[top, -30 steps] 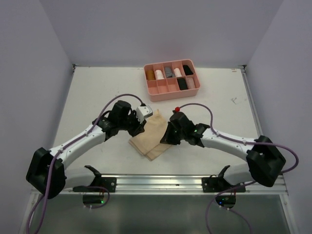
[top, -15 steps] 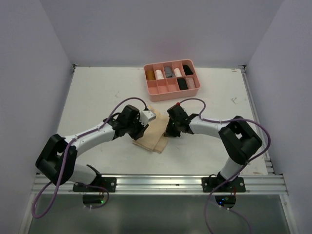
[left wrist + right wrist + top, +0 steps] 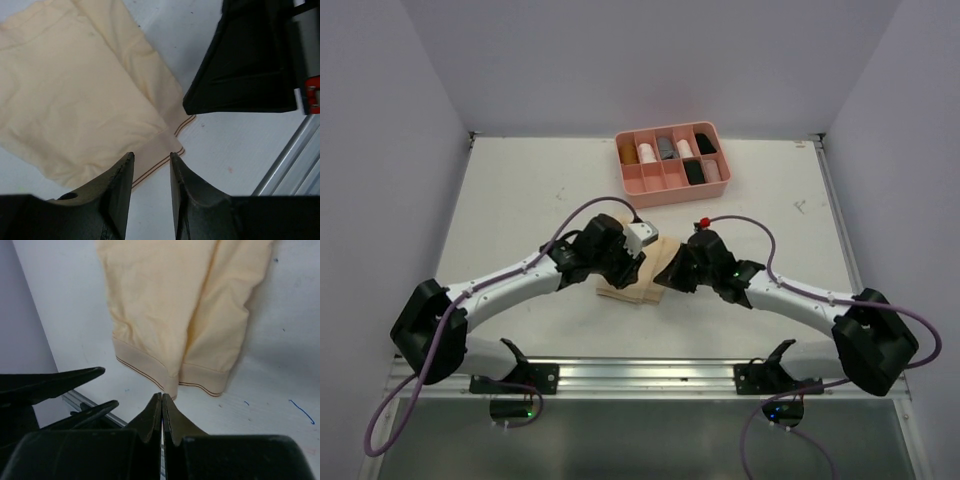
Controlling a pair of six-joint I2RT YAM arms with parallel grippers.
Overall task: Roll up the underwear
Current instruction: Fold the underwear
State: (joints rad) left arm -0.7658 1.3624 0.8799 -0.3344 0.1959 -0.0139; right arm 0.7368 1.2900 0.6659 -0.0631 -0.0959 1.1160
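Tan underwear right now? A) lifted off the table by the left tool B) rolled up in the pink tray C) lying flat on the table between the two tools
C: the tan underwear lies spread on the table, left tool and right tool at its hem.

Pink plastic divided tray (image 3: 670,197) sits at far edge of white table (image 3: 520,190), right of centre. Rolled cloth bundles (image 3: 665,148), tan, cream, grey, black, fill several compartments. Aluminium rail (image 3: 650,374) runs along near edge. Blue pen marks (image 3: 301,412) dot tabletop. Pale lilac walls (image 3: 650,60) enclose three sides.
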